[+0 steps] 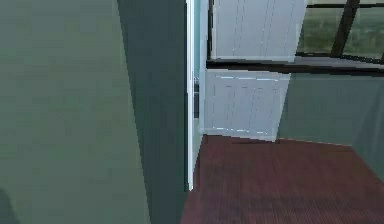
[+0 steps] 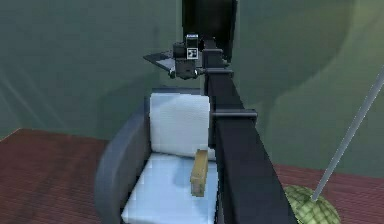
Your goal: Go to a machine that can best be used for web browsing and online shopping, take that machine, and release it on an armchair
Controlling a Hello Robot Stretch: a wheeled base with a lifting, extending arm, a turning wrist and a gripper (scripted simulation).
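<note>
Arm (image 2: 240,150) of mine is stretching over the armchair (image 2: 175,130); pincer (image 2: 178,70) is holding the laptop (image 2: 158,56), its finger state I cannot tell; only releasing is remaining.

Arm side cam, from my end: the arm (image 2: 236,150) is a dark, near-black square bar, matte, w/ flat faces and hard corners. It's built in nested sections: a wider box nearest the cam, then a narrower one past a step, w/ a thin paler line along the collar edge where they meet. Top face reads slightly lighter grey than the side face. At the far end I see 2 small white squares (image 2: 190,46) w/ black marks, one above the other. Left of them is the claw (image 2: 174,70): compact dark body, approx same colour as the arm, w/ thin dark fingers (image 2: 171,72). Screws and cables are too small for me to make out.
</note>
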